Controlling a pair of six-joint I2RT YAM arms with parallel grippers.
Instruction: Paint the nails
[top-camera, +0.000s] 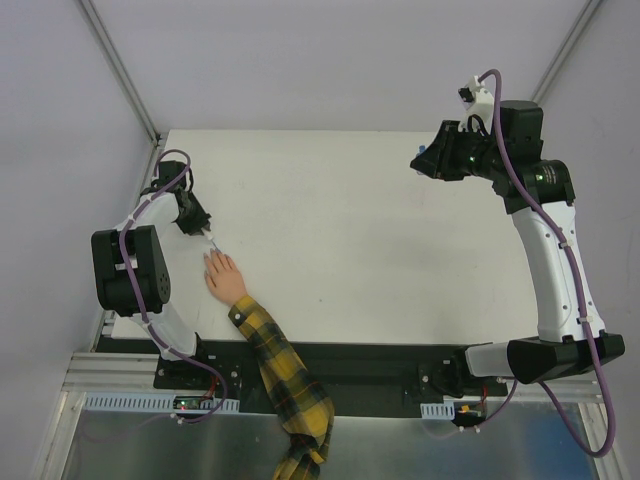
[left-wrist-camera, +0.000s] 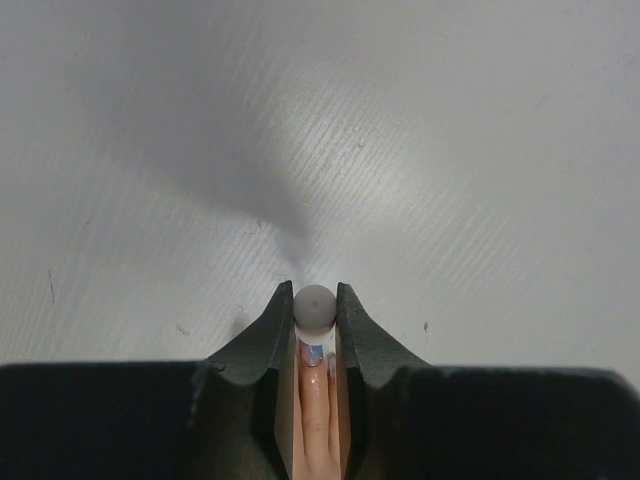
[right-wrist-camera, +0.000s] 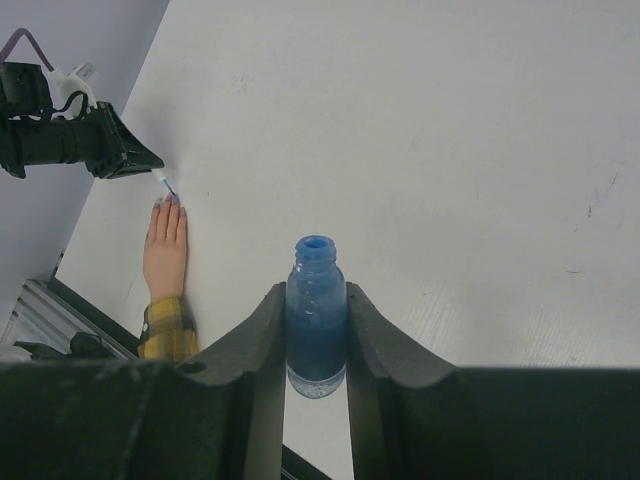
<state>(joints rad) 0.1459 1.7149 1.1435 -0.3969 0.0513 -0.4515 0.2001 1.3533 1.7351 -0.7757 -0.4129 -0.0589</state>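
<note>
Left gripper (top-camera: 203, 230) pinches a brush (left-wrist-camera: 314, 306) over the nails (left-wrist-camera: 313, 352). Right wrist shows right gripper (right-wrist-camera: 316, 300) clutching 1 bottle (right-wrist-camera: 316, 320)

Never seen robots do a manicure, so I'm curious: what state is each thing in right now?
nails: some tinted blue
hand: flat, palm down
brush: blue-tipped, at the nails
bottle: uncapped, blue liquid inside
left gripper: shut on the brush
right gripper: shut on the bottle

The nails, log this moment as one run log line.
left gripper: shut on brush, tip at nails | right gripper: shut on open blue bottle, apart from hand
</note>
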